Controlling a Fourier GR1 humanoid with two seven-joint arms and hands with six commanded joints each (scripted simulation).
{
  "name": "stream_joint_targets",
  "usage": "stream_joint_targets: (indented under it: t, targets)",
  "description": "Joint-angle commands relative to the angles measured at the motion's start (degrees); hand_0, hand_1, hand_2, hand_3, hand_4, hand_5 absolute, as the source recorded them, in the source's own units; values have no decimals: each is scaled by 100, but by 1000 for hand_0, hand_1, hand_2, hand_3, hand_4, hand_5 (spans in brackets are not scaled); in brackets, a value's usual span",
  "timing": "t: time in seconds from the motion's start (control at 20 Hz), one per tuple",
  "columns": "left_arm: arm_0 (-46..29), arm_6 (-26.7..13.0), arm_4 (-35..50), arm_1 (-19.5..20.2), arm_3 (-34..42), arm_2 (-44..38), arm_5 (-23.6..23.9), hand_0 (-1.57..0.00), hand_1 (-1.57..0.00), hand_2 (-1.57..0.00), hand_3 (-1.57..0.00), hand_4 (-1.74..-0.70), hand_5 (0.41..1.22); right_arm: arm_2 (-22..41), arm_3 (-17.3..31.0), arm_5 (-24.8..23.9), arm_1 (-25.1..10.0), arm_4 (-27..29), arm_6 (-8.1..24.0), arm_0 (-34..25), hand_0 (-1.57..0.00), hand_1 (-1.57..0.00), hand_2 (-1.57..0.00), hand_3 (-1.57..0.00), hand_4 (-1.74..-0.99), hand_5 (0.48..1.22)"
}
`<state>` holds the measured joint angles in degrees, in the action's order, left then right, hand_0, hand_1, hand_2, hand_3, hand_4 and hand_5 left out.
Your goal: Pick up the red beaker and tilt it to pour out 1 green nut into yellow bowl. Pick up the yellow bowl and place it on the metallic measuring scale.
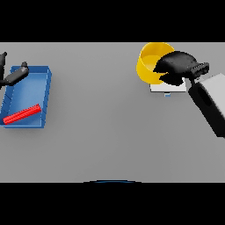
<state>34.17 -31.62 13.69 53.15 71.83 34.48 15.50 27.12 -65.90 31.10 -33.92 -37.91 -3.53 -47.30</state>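
The yellow bowl (149,66) is at the table's far right, over the pale flat measuring scale (173,88), whose front edge shows below it. I cannot tell whether the bowl rests on the scale or hangs just above it. My right hand (176,66) is curled round the bowl's right rim. The red beaker (22,114) lies on its side inside a blue tray (46,94) at the far left. My left hand (14,75) hovers over the tray's far left corner with relaxed fingers, holding nothing. No green nut is visible.
The blue tray's raised walls stand near the table's left edge. My right forearm (211,103) slants in from the right edge towards the scale.
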Motion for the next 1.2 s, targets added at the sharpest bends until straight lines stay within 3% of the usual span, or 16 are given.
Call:
stream_joint_targets:
  t: [0.0, 0.15, 0.25, 0.55, 0.9, 1.0, 1.1, 1.15]
  targets:
    - [29, -37, 11, 17, 41, -8, -8, 1, 1, 1, 1, -824, 759, -16, 211, -117, 39, -30, 14, -52, -1571, -1571, -1570, -1205, -1720, 1221]
    - [3, -236, -12, 61, 187, 23, 63, 1, 1, 1, 1, -832, 773, -43, 804, -423, -32, -84, -261, -131, -1571, -1571, -1571, -1172, -1720, 1221]
    - [31, -200, -7, 46, 31, 0, 2, 1, 1, 1, 1, -823, 772, -41, 1222, -586, 27, -143, -227, -245, -1571, -1571, -1571, -1182, -1721, 1221]
    - [-66, -146, 16, 109, 50, -25, 0, 1, 1, 1, 1, -811, 753, 21, 2302, -1153, 222, -198, -546, -362, -1571, -1567, -1571, -1390, -1724, 1221]
    - [80, -224, -11, 40, -30, -13, -26, 1, 1, 1, 1, -805, 728, 132, 3203, -1517, 485, -196, -612, -575, -1571, -1475, -1567, -1510, -1727, 1221]
    - [47, -203, 12, 33, 31, -8, -19, 1, 1, 1, 1, -806, 734, 150, 3354, -1556, 534, -159, -703, -657, -1548, -1420, -1568, -1481, -1721, 1221]
    - [101, -215, -38, -58, -63, 21, 27, 1, 1, 1, 1, -811, 740, 171, 3472, -1476, 652, -109, -623, -741, -1536, -1411, -1569, -1165, -1728, 1221]
    - [16, -130, 0, -48, -41, 8, 24, 1, 1, 1, 1, -813, 745, 143, 3638, -1493, 649, -91, -729, -760, -1543, -1443, -1496, -1022, -1659, 1221]
